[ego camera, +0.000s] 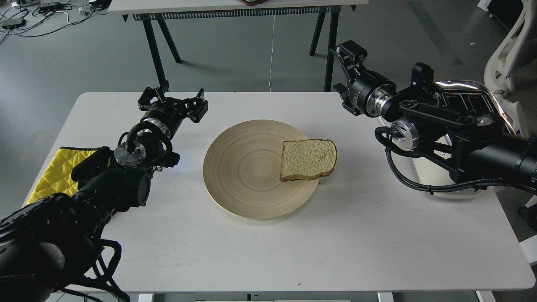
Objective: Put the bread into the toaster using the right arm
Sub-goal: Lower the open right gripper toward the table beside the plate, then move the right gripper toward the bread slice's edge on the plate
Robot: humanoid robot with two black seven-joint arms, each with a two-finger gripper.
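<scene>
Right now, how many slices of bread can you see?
1. The bread lies flat on the right side of the wooden plate; none visible elsewhere.

Table (369,247): plain white. Plate (239,167): pale wood, fine concentric ring grain. Bread (308,159): pale tan crumb, darker brown crust. Cloth (52,172): bright yellow, quilted diamond stitching. Toaster (465,94): shiny chrome top with black slots, cream-white body below. Right arm (453,130): black, silver round joints, black cables. Left arm (100,184): black, one silver round joint. Floor (235,54): dull grey-green. Far table (235,6): white top, black legs.
</scene>
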